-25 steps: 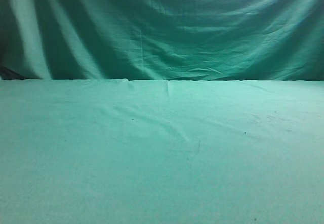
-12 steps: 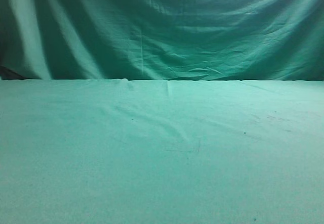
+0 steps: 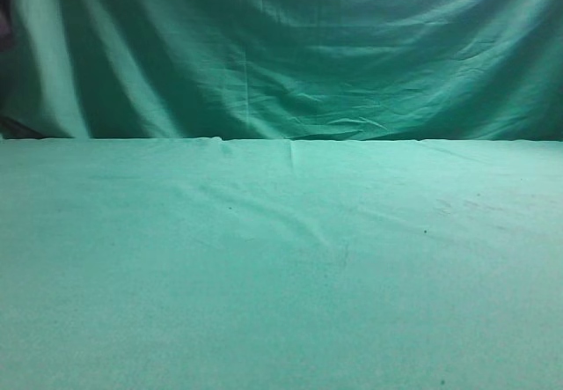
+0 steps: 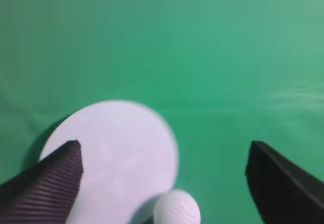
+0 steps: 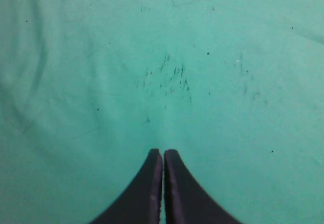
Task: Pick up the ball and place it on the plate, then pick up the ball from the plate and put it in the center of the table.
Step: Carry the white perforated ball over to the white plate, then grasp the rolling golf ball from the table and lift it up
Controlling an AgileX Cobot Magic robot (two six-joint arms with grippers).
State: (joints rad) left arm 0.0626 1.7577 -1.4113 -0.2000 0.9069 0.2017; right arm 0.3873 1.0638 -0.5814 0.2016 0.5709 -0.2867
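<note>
In the left wrist view the white dimpled ball [image 4: 177,209] lies at the bottom edge, beside the right rim of a round white plate [image 4: 114,148] on the green table [image 4: 228,82]. My left gripper [image 4: 164,155] is open wide above them; its left finger overlaps the plate and its right finger is over bare cloth. My right gripper [image 5: 163,155] is shut and empty above the green cloth. Only a bit of my left arm shows at the upper left edge of the exterior view; neither ball nor plate shows there.
The exterior view shows the green cloth table [image 3: 281,267] with a few wrinkles and a draped green backdrop [image 3: 281,55] behind it. Small dark specks mark the cloth [image 5: 167,75] under the right gripper.
</note>
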